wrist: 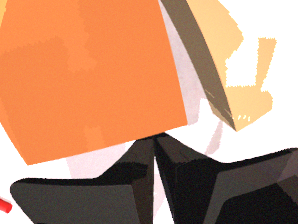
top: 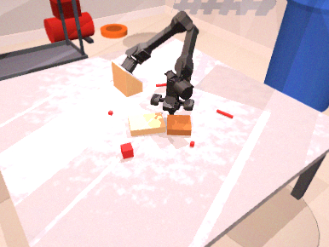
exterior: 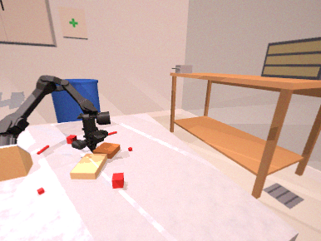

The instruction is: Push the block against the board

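Note:
The orange-brown square block (top: 179, 122) (exterior: 109, 150) (wrist: 100, 90) lies flat beside the pale yellow board (top: 146, 123) (exterior: 88, 164) (wrist: 215, 30). In the wrist view a narrow wedge-shaped gap shows between them, wider at the end near my fingers; the block is turned slightly against the board. Whether they touch at the far end cannot be told. My gripper (top: 171, 112) (exterior: 93, 151) (wrist: 152, 133) is shut and empty, pointing down. Its tips are at the block's arm-side edge, near the corner by the board; contact is not clear.
A red cube (top: 127, 151) (exterior: 118, 180) lies beyond the board. Small red cubes (top: 110, 112) (top: 192, 144) lie on either side of the pair. A red stick (top: 224, 113) lies past the block. A tan upright block (top: 125, 80) (exterior: 14, 162) stands near the arm.

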{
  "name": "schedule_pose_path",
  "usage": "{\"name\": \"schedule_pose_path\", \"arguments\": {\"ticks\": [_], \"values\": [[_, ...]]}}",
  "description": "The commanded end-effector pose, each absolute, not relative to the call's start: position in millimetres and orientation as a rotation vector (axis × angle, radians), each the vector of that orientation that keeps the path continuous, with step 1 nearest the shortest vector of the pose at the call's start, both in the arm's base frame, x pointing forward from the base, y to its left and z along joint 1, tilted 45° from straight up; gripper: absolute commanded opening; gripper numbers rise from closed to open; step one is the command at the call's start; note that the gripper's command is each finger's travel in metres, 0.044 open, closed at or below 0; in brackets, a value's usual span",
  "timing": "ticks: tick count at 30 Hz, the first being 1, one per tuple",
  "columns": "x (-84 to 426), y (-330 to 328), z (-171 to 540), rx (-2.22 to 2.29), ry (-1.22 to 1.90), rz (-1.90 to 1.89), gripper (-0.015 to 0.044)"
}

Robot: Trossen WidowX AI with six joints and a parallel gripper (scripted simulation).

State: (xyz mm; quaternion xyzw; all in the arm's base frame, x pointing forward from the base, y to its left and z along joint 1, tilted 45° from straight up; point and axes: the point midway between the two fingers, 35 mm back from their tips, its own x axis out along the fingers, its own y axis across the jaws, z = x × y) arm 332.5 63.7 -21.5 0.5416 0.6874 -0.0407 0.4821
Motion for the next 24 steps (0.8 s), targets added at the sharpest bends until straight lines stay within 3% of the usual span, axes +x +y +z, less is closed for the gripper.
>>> {"name": "schedule_pose_path", "arguments": {"ticks": [1,24], "values": [[338.7,59.2,-25.2,1.316,1.672,-0.100,0.0000],[334.1,67.6,-17.5,1.317,1.673,-0.100,0.0000]]}}
